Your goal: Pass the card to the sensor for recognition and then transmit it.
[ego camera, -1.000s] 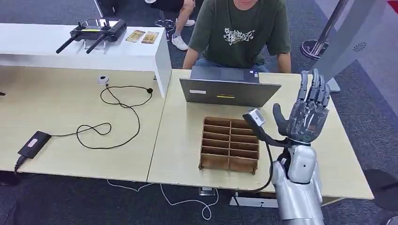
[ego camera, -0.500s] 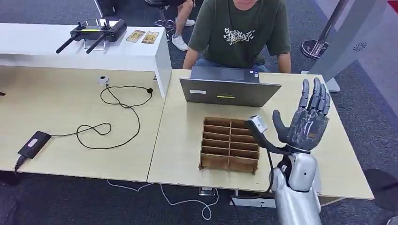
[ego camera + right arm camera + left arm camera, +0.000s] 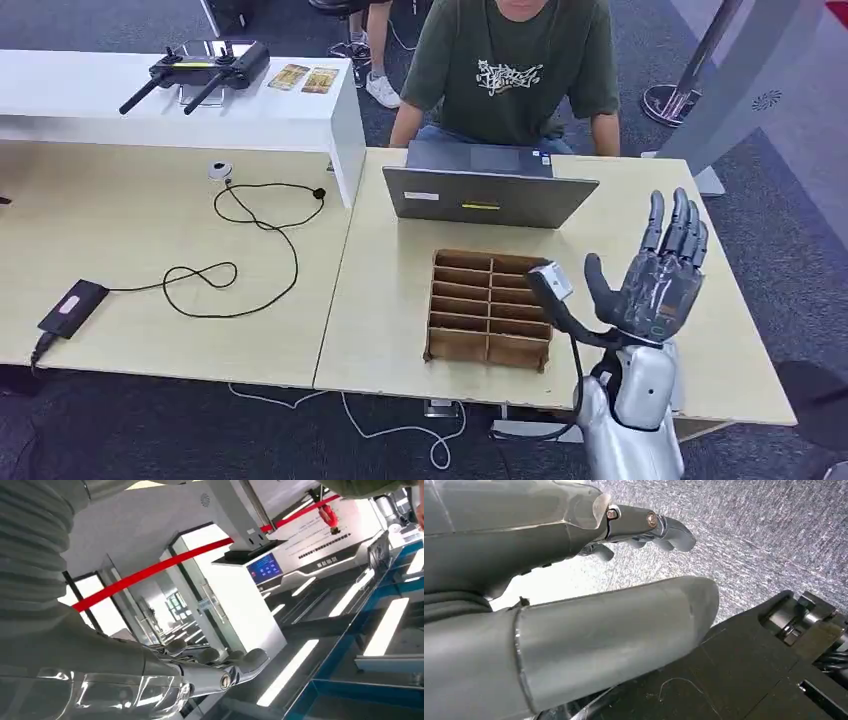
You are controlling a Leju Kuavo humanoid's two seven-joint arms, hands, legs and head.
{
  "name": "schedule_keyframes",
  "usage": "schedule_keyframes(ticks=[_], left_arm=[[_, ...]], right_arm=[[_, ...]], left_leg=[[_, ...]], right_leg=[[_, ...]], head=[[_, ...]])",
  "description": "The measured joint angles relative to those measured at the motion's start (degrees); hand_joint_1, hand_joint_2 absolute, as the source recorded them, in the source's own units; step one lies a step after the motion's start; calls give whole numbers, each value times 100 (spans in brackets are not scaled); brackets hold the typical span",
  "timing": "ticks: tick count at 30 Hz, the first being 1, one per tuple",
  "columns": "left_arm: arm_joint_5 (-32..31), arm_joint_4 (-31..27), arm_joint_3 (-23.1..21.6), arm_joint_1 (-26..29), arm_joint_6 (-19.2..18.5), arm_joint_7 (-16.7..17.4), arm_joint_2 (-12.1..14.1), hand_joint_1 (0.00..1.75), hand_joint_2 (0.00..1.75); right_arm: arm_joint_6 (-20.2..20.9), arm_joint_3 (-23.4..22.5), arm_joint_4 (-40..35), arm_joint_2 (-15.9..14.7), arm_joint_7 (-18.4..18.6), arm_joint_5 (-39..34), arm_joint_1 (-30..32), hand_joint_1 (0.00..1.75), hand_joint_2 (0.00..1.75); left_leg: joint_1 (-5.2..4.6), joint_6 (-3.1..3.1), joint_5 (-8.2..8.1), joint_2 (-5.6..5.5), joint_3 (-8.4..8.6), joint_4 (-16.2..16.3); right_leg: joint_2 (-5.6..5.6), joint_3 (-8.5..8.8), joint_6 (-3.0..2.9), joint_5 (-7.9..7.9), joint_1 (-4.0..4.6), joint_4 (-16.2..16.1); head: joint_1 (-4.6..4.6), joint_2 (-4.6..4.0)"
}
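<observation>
Right robot hand [image 3: 655, 282] is raised upright above the pale wooden worktop [image 3: 380, 300], palm facing the seated person in a green printed T-shirt [image 3: 510, 70]. Its fingers are extended and spread, with nothing between them: the hand is released and empty. The posture reads as a presentation pose, suited to receiving a card into the palm.

Left robot hand [image 3: 644, 530] hangs beside the robot body over grey carpet. Its fingers are extended with no object visible among them.

Landmark for all positions: the brown wooden compartment tray [image 3: 490, 307].

- The right robot hand stands just beside the tray, on the side nearer the worktop's right edge.
- The grey laptop [image 3: 488, 185] sits beyond the tray, in front of the person.
- Two small yellow printed cards [image 3: 304, 78] lie well apart from the tray, on the raised white shelf [image 3: 170, 100] at far left, next to a black remote controller with antennas [image 3: 200, 68]. These are probably the task cards; no hand holds one.
- The small round white puck with a black cable [image 3: 220, 170] lies left of the tray below the shelf, and may be the sensor; this cannot be confirmed.

Judgement: the task is at its start, with card pick-up not yet done.
</observation>
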Motion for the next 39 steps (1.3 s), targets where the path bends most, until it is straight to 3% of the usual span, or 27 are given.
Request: schedule_keyframes(ticks=[12,39], left_arm=[[-52,0,15,5,4,-55,-4,0,0],[-11,0,37,7,-46,-89,0,0,0]], right_arm=[[0,0,-634,0,212,44,700,0,175],[20,-11,-1501,92,284,199,1550,0,175]], left_leg=[[0,1,-1,0,-2,0],[0,4,-4,0,-2,0]], right_leg=[[0,-1,0,-2,0,-1],[-2,-1,1,-5,0,-1]], head=[[0,0],[0,0]])
